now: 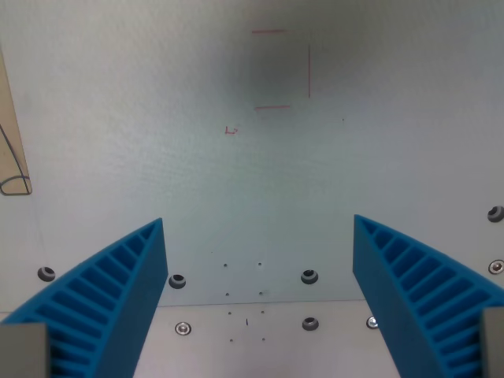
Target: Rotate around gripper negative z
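Note:
My gripper (258, 228) is open and empty. Its two blue ribbed fingers (110, 299) rise from the bottom corners of the wrist view, one at the left and one at the right, with a wide gap between them. Below them lies a pale grey-white table surface (157, 118). Faint red pen lines forming part of a rectangle (281, 69) are drawn on it near the top centre, with a small red mark (231, 130) to their lower left. Nothing is held.
Several screw heads sit in the plate near the bottom, such as one (309, 276) and another (177, 281). A seam (260, 302) crosses between two plates. A tan strip with a dark cable (14, 157) lies at the wrist view's left edge.

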`<state>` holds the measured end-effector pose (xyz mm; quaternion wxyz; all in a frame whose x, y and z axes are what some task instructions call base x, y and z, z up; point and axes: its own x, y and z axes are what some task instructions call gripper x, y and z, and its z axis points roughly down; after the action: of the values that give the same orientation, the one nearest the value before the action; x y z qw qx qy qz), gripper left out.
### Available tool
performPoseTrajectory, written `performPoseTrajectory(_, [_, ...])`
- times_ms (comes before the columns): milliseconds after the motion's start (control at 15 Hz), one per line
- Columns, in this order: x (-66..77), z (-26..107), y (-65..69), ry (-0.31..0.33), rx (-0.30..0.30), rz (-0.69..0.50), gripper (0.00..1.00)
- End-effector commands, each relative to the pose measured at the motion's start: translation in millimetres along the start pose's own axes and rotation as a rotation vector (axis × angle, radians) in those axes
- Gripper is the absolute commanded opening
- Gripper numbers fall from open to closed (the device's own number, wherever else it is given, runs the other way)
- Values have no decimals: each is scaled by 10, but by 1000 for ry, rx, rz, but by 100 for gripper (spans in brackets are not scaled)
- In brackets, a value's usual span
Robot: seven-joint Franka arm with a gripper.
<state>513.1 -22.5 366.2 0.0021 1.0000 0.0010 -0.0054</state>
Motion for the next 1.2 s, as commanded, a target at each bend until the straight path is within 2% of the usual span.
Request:
performPoseTrajectory(67, [-2, -27, 4, 5, 0, -11, 100])
performPoseTrajectory(1200, [-2, -27, 4, 5, -1, -209, 100])
